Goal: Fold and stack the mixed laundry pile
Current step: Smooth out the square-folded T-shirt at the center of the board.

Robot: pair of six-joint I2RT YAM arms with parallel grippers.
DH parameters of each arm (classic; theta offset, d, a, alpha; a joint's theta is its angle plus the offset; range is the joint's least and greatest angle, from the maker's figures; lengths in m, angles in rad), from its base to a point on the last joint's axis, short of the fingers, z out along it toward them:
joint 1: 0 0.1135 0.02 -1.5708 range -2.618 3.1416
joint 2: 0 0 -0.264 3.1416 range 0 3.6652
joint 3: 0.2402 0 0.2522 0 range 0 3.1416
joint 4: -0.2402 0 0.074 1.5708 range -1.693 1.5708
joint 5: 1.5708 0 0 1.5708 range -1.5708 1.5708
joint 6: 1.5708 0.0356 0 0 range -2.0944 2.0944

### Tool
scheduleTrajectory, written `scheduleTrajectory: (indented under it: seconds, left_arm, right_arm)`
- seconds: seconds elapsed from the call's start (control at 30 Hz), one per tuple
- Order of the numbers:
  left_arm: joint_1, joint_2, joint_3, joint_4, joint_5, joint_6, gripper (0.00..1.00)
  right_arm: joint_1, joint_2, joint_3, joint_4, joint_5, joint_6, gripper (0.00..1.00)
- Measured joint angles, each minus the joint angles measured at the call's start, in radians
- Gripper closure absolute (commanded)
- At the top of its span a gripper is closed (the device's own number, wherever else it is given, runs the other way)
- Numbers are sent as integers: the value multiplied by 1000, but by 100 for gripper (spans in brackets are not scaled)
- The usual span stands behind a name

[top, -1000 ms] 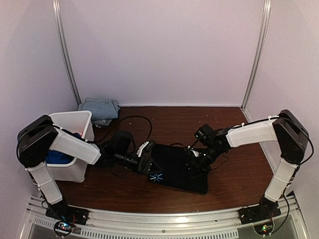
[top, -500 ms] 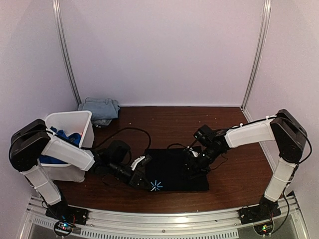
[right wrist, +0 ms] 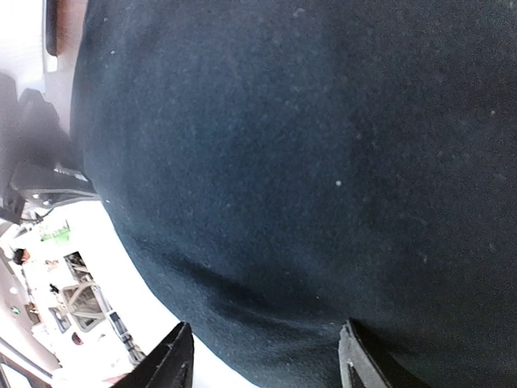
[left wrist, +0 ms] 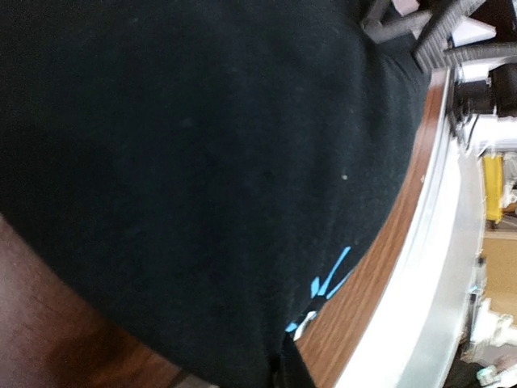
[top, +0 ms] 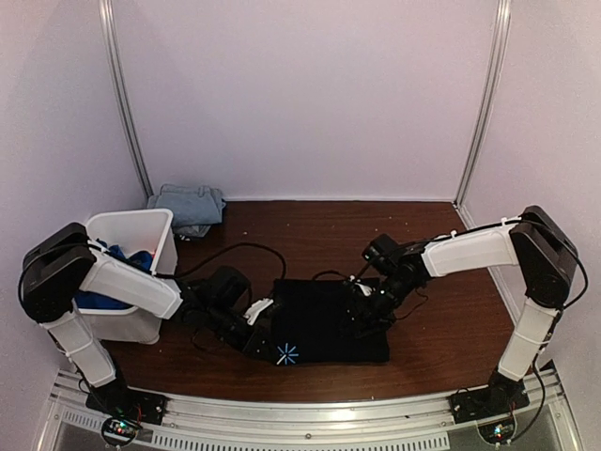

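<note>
The large black cloth [top: 329, 319] lies folded flat on the table's middle, with a light-blue starburst print [top: 286, 353] at its near left corner. My left gripper [top: 264, 331] is shut on that corner. In the left wrist view the cloth [left wrist: 202, 162] fills much of the frame, and the print [left wrist: 329, 281] sits just above the gripper [left wrist: 287, 365]. My right gripper [top: 362, 306] rests at the cloth's right side. In its wrist view its fingers [right wrist: 175, 361] stand wide apart, with black cloth [right wrist: 307, 162] between them. Royal-blue fabric [top: 115, 260] lies in the bin. Folded light-blue denim [top: 191, 205] sits at the back left.
The white plastic bin [top: 161, 230] stands at the left, beside my left arm. Black cables [top: 239, 246] loop over the brown table [top: 441, 338] behind the cloth. The metal rail [top: 310, 413] runs along the near edge.
The black cloth has been drawn toward the near edge and squared up. The printed corner moved nearer and slightly left with my left gripper. My right gripper shifted a little left.
</note>
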Motion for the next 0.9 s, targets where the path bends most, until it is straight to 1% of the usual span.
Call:
scheduleTrajectory:
  seconds: [0.07,0.13,0.17,0.2,0.23,0.3,0.37,0.4,0.47,0.5,0.57,0.6,0.67,0.8,0.9]
  left_arm:
    - [-3,-16,10,-41,-27,9,50]
    - [-2,-81,3,-111,-68,24,29]
    - [-2,-146,-5,-154,-100,27,23]
    - [-2,-229,-9,-194,-127,37,20]
    - [-2,-318,-9,-217,-153,45,18]
    - [-2,-460,0,-225,-178,51,18]
    - [-2,-525,29,-207,-175,47,18]
    - [-3,-517,46,-184,-166,41,18]
    - [-13,-447,69,-125,-141,21,20]
    - [-21,-393,76,-98,-127,10,22]
    - [-39,-285,84,-55,-95,-14,26]
    - [-51,-215,91,-28,-68,-29,27]
    - [-66,-122,103,8,-30,-47,27]
    - [-83,17,122,91,34,-87,28]
    - [-78,98,119,160,56,-123,30]
  right_arm:
    - [0,-1,20,-34,10,-19,32]
    - [0,-24,47,-85,29,-47,24]
    - [0,-53,61,-109,35,-60,20]
    - [0,-94,71,-126,37,-71,14]
    - [0,-143,80,-138,37,-78,9]
    - [-1,-237,87,-140,16,-81,6]
    - [2,-324,72,-99,-30,-64,5]
    - [6,-355,49,-58,-60,-46,5]
    - [16,-380,-17,35,-122,2,4]
    - [24,-377,-58,89,-149,29,4]
    - [39,-351,-130,179,-192,87,5]
    - [46,-332,-166,225,-212,117,5]
    - [54,-292,-222,308,-243,173,5]
    - [56,-215,-276,455,-290,247,6]
    - [48,-150,-322,551,-312,266,7]
